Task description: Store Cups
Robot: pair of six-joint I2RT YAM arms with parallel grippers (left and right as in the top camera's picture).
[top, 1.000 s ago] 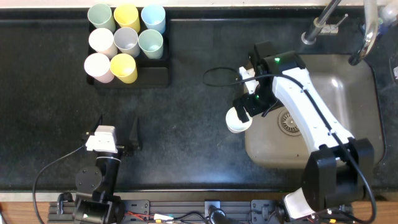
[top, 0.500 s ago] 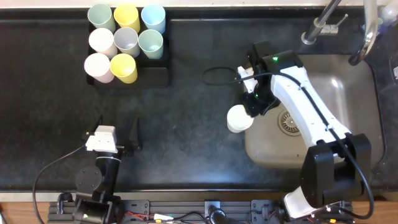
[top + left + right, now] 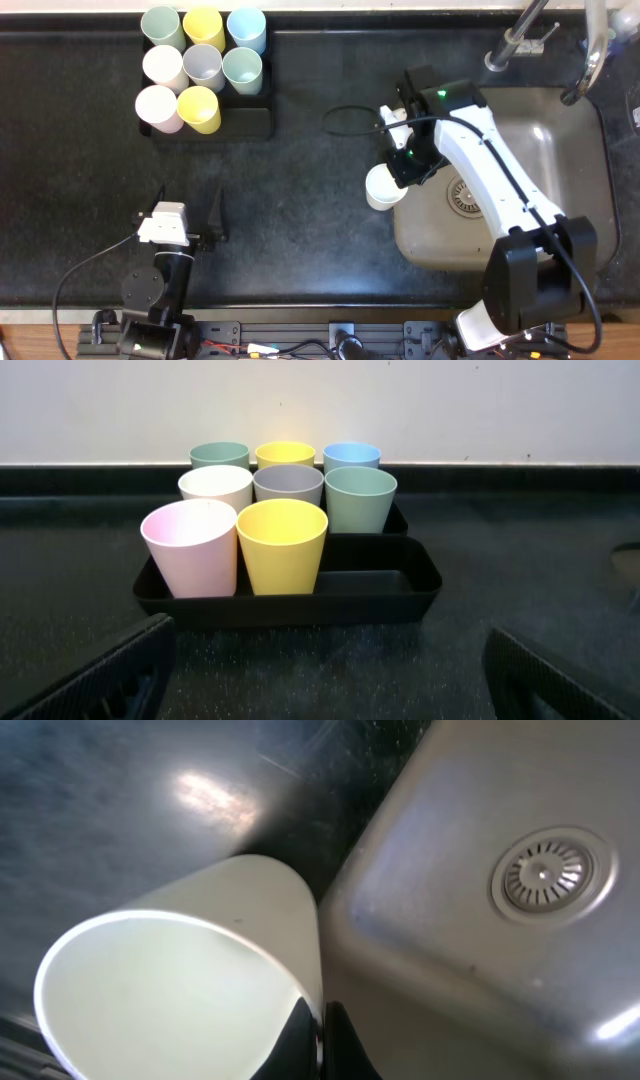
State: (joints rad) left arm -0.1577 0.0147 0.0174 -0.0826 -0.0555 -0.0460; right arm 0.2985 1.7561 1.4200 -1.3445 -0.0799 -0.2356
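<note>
Right wrist view: right fingers (image 3: 295,1055) pinch white cup (image 3: 200,950) by its wall.

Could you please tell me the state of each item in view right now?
white cup: held by its rim, beside the sink.
right pincer: shut on the white cup.
left pincer: open, holding nothing.
tray: one corner slot free.
eight cups: upright in the tray.
</note>
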